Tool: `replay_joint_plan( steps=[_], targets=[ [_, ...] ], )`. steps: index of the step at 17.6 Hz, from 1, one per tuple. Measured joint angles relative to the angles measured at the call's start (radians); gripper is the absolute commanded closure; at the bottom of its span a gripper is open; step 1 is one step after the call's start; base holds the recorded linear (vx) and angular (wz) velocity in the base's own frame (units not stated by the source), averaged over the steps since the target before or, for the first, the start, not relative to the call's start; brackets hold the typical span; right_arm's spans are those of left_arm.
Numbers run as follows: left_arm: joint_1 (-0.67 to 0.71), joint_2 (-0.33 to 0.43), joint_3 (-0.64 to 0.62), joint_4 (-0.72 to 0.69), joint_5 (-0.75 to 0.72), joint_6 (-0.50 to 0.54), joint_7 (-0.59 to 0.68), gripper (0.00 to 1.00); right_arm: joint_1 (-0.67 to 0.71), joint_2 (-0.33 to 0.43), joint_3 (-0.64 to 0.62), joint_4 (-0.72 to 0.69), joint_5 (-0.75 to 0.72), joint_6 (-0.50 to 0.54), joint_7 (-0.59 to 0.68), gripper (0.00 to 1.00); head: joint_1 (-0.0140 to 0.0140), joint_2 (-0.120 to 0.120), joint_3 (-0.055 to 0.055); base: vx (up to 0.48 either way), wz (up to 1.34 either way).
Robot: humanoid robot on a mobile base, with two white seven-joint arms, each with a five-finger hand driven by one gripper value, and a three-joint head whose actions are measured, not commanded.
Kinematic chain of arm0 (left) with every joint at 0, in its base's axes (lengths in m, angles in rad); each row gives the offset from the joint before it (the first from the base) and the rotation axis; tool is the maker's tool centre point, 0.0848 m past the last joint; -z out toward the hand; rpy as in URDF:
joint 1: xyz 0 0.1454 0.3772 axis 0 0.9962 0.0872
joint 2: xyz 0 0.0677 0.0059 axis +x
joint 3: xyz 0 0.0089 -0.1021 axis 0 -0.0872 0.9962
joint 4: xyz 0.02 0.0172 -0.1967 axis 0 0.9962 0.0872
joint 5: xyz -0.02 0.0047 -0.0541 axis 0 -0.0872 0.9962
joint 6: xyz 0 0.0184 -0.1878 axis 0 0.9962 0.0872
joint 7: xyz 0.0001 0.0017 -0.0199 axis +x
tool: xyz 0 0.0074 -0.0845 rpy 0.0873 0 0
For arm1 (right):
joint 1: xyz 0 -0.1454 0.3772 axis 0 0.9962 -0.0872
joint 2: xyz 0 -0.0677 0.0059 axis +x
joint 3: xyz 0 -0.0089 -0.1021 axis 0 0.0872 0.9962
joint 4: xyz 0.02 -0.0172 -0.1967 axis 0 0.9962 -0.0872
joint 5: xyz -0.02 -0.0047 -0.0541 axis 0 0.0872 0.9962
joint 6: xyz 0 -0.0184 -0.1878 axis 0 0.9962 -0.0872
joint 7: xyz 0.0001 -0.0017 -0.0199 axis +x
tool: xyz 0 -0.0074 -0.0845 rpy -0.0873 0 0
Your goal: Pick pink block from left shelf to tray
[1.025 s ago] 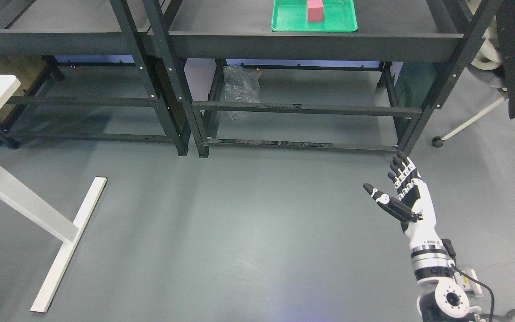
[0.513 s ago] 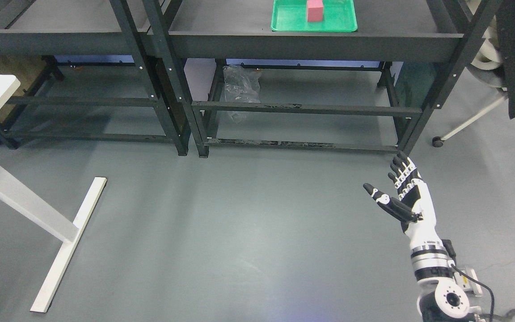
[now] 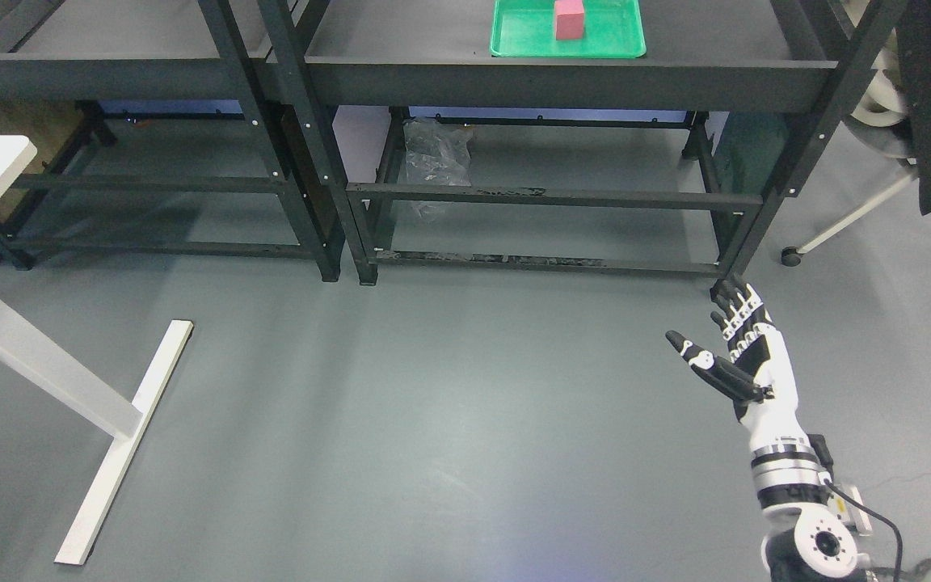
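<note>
Pink block (image 3: 569,18) sits in green tray (image 3: 566,44) at 12 o'clock; right hand (image 3: 736,356), fingers spread and empty, should retract smoothly.

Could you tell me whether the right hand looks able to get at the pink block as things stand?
Probably not yet: the right hand hangs open, held level well above the floor, short of the pink block in the tray.

right hand (image 3: 744,360): white shell, black segmented fingers (image 3: 730,301) | wrist: black and silver bands | joint: round white disc, ringed holes | cable: black, trailing right
</note>
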Motion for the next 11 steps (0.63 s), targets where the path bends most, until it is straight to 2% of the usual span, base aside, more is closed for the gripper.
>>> replay_joint_plan(
  steps=[11],
  targets=[
    [0.0,0.0,0.0,0.0,0.0,0.0,0.0,0.0,0.005,0.0,-0.01,0.0,-0.002,-0.049,0.006,0.0,0.0,0.0,0.0,0.0,0.0]
  ],
)
